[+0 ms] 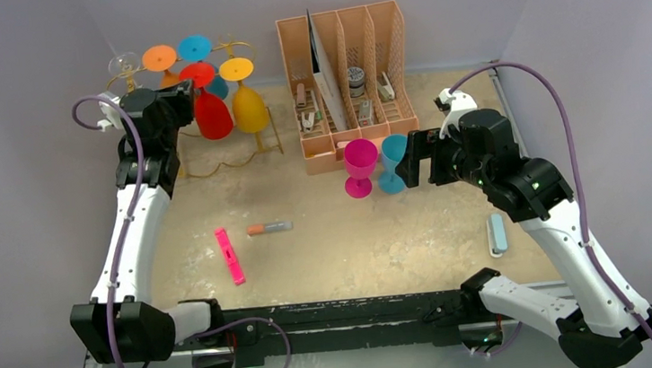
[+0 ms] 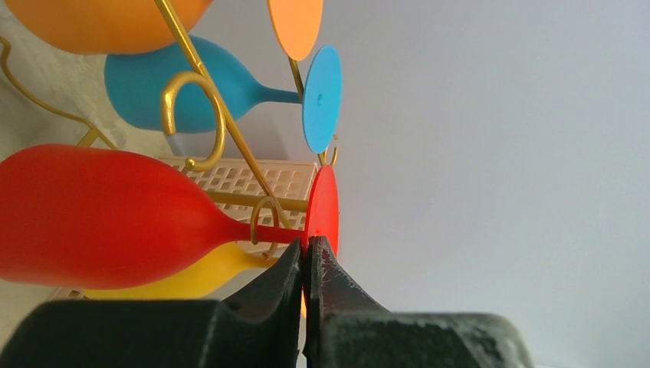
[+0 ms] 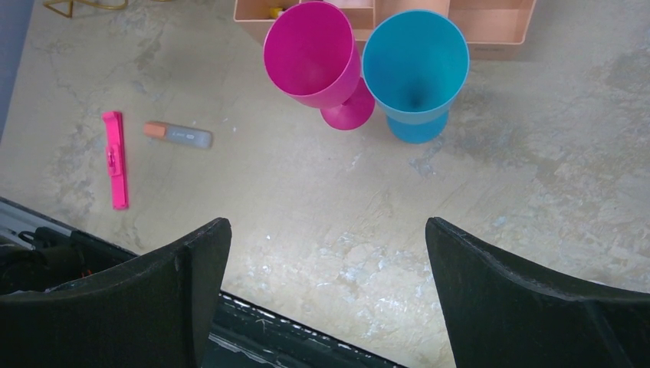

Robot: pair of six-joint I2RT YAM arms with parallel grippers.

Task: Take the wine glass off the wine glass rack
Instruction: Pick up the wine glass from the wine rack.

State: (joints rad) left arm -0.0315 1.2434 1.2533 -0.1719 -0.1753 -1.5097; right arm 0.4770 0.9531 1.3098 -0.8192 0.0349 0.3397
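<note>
Left hand is right up at the wine glass rack, which stands at the far left corner of the table. Its two dark fingers are pressed together with no gap I can see. Their tips meet on the lower rim of the round foot of the red wine glass, and a sliver of red shows between them. From where I stand it looks like a tight pinch on that thin rim.

The red wine glass hangs bowl-down on the gold wire, with its stem passing through one of the rack's small loops. Beside it hang a yellow glass, a blue glass and an orange glass, each with its flat foot resting over the top rails. A clear glass sits at the rack's far left end.

Over on the other side, the right hand hovers above the table with its fingers spread wide and nothing between them. Just in front of it a pink goblet and a light blue goblet stand upright side by side, almost touching. They are close against the front of the peach desk organiser.

Out on the open table lie a pink box cutter and, near it, a grey highlighter with an orange cap. A pale blue oblong thing lies near the right edge, beside the right arm; I can't make out what it is.
</note>
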